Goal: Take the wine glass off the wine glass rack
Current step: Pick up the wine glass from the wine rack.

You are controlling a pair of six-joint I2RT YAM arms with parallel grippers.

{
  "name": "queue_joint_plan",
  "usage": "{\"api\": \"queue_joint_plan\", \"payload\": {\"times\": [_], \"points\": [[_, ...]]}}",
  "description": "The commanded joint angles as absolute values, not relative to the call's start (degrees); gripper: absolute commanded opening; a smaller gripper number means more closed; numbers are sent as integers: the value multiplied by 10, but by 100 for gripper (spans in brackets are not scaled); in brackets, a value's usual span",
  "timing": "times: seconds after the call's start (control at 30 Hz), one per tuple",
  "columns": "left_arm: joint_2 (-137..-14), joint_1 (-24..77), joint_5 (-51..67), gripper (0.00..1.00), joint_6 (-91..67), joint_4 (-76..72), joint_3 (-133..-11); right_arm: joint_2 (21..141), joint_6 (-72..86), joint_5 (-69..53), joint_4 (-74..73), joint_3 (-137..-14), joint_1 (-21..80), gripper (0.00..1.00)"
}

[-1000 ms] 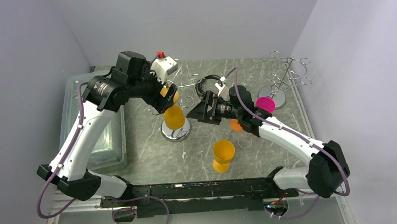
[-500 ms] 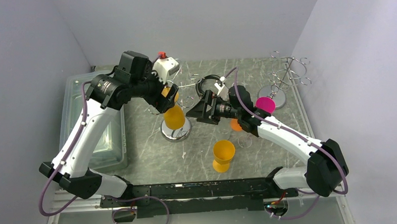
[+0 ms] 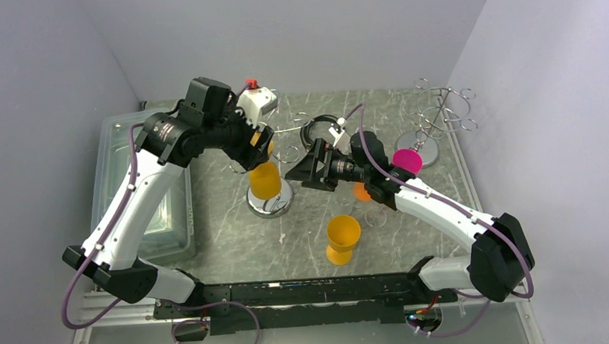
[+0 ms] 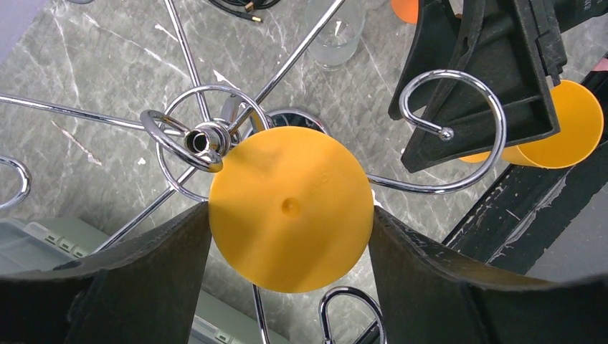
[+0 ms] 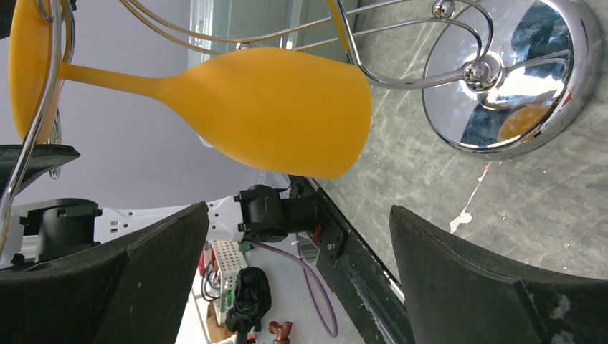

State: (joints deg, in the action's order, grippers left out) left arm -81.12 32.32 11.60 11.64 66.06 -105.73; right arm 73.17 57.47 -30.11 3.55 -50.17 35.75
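Note:
An orange wine glass [image 3: 265, 181] hangs upside down from a curled arm of the chrome wine glass rack [image 3: 271, 205]. My left gripper [image 3: 258, 143] is above it, closing on the glass's round foot. In the left wrist view the foot [image 4: 290, 179] sits between both fingers of the left gripper [image 4: 288, 218], beside the rack's hub [image 4: 201, 139]. My right gripper [image 3: 301, 172] is open and empty just right of the glass. The right wrist view shows the bowl [image 5: 279, 107] and the mirror base [image 5: 566, 79] beyond its spread fingers [image 5: 107, 287].
A second orange glass [image 3: 342, 238] stands in front of the rack. A pink glass [image 3: 407, 161] and a smaller wire rack [image 3: 438, 116] are at the back right. A clear bin [image 3: 136, 202] lies on the left. A black cable [image 3: 323, 126] lies at the back.
My left gripper, closing on the glass's foot, has shifted slightly toward the back right. The right arm has barely moved.

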Motion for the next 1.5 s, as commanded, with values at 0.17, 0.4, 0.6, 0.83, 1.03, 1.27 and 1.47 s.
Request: {"api": "queue_joint_plan", "payload": {"times": [0.17, 0.4, 0.6, 0.83, 1.03, 1.27, 1.47], "points": [[-804, 321, 120, 67, 122, 642, -1067, 726, 560, -292, 40, -518, 357, 99], [-790, 320, 116, 60, 115, 637, -1063, 724, 553, -286, 28, -522, 358, 99], [-779, 321, 110, 59, 109, 634, -1065, 721, 550, -280, 23, -524, 358, 99], [-772, 321, 104, 58, 106, 641, -1066, 719, 548, -276, 19, -526, 358, 99], [-765, 321, 118, 56, 102, 643, -1066, 718, 547, -274, 16, -526, 359, 99], [-758, 321, 123, 54, 96, 649, -1066, 714, 546, -270, 14, -526, 361, 99], [-752, 321, 137, 52, 92, 657, -1068, 705, 546, -262, 10, -524, 362, 99]]}}
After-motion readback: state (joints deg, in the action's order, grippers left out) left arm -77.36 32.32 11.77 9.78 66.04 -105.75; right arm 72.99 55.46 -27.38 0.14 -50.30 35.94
